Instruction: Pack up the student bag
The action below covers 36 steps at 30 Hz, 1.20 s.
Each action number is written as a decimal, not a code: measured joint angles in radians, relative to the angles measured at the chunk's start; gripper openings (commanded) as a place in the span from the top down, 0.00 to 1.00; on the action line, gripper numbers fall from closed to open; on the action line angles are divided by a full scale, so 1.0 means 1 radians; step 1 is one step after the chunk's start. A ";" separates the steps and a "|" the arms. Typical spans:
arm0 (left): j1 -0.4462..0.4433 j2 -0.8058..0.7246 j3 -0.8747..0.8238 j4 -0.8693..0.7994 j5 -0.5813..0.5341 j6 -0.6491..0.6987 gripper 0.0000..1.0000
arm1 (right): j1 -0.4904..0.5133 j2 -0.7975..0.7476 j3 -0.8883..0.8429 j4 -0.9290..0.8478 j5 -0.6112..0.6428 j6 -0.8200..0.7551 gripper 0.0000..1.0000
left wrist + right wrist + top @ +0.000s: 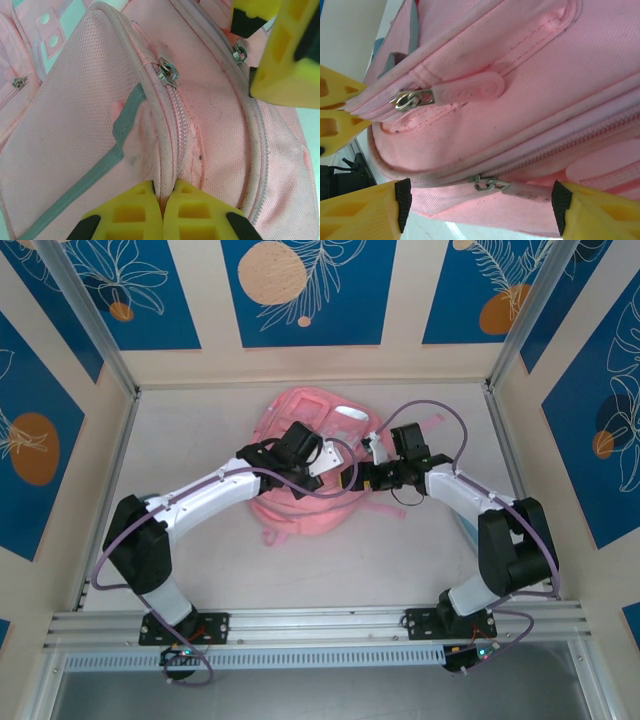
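Top external view is showing one pink bag lying mid-table, between my two arms, with both wrists crowding over its middle. The zip runs I am seeing are lying shut, so what the bag is holding is hidden from me.

Over to the left wrist: my left gripper is clenching, yellow fingers pressed together on the bag's zip ridge, pinching the fabric right where the teeth are running down between them. A grey strip is crossing the front pocket to the left of that ridge. I am counting three metal sliders here: one straight above my pinch, one upper right, one small at far left.

Right wrist now: my right gripper is standing wide, released, its two black-tipped fingers sitting either side of the bag's lower edge and gripping nothing. Two sliders are showing in this view, the upper one wearing a pink pull tab, the lower one sitting just between my fingertips. My left fingers are biting the bag's edge at far left.
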 measured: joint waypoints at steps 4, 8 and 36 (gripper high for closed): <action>0.000 0.000 0.002 0.000 0.000 -0.003 1.00 | -0.008 0.021 -0.002 0.014 -0.032 -0.012 0.33; 0.002 0.000 0.004 -0.001 0.000 -0.007 1.00 | -0.009 0.020 -0.022 0.037 -0.057 -0.028 0.46; 0.004 0.000 0.028 -0.008 0.003 -0.010 1.00 | 0.018 -0.018 -0.074 0.079 0.071 -0.083 0.53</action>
